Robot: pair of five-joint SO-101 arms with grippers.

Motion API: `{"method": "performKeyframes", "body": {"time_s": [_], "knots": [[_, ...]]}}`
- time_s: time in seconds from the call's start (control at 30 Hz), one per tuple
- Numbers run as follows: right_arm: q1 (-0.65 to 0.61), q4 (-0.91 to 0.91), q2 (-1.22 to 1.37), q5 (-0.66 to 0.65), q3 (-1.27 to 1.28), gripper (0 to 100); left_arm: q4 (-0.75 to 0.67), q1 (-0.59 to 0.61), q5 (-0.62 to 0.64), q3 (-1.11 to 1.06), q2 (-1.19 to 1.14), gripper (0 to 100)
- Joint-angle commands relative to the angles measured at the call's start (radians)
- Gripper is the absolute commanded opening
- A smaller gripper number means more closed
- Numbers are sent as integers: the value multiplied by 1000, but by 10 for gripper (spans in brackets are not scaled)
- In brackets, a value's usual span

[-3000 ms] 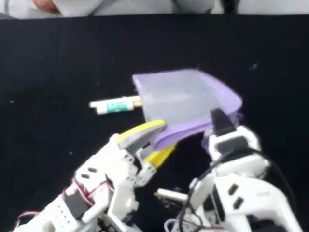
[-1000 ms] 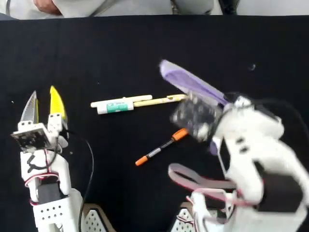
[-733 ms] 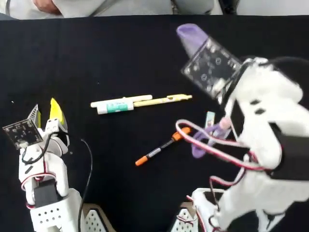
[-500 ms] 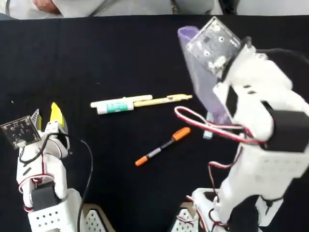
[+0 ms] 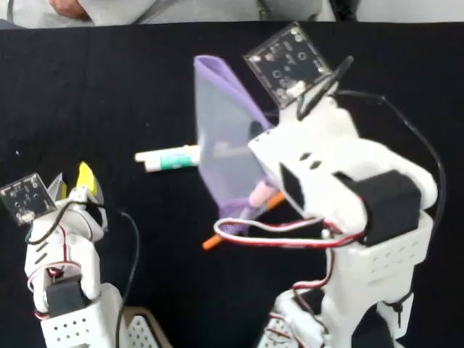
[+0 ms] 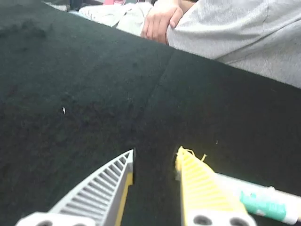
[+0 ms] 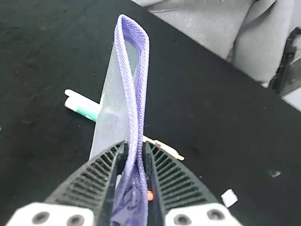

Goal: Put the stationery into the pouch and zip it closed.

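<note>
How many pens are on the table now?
4: a white pen and a green-banded pen side by side beside the raised pouch; an orange marker partly hidden by it; a cream pen behind it, in the right wrist view. The pouch may hide more.

high: overhead, down on table (image 5: 145,72) | wrists: close, fwd – all share marker (image 5: 168,158)

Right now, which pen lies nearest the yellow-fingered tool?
The white pen with the green band; the orange pen lies farther off, partly hidden by the purple pouch.
</note>
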State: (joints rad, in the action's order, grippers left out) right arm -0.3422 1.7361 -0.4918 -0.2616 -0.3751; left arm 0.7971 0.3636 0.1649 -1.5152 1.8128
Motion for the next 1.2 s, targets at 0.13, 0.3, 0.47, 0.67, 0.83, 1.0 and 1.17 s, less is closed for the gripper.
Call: {"method": "performKeyframes", "body": {"time_s": [0.13, 0.3, 0.47, 0.67, 0.83, 1.0, 1.17], "knots": [[-181, 31, -73, -44, 105, 11, 2, 13, 6, 12, 9, 153], [-342, 31, -124, -89, 205, 11, 0, 45, 11, 13, 9, 153], [-344, 31, -176, -89, 325, 11, -43, 104, 12, -4, 9, 153], [-400, 31, -263, -89, 556, 14, -94, 102, 12, -42, 9, 153], [-465, 31, -291, -89, 690, 14, -97, 101, 12, -48, 9, 153], [-463, 32, -291, -89, 737, 15, -97, 102, 12, -50, 9, 153], [-460, 34, -292, -86, 736, 93, -97, 99, 12, -51, 9, 153]]}}
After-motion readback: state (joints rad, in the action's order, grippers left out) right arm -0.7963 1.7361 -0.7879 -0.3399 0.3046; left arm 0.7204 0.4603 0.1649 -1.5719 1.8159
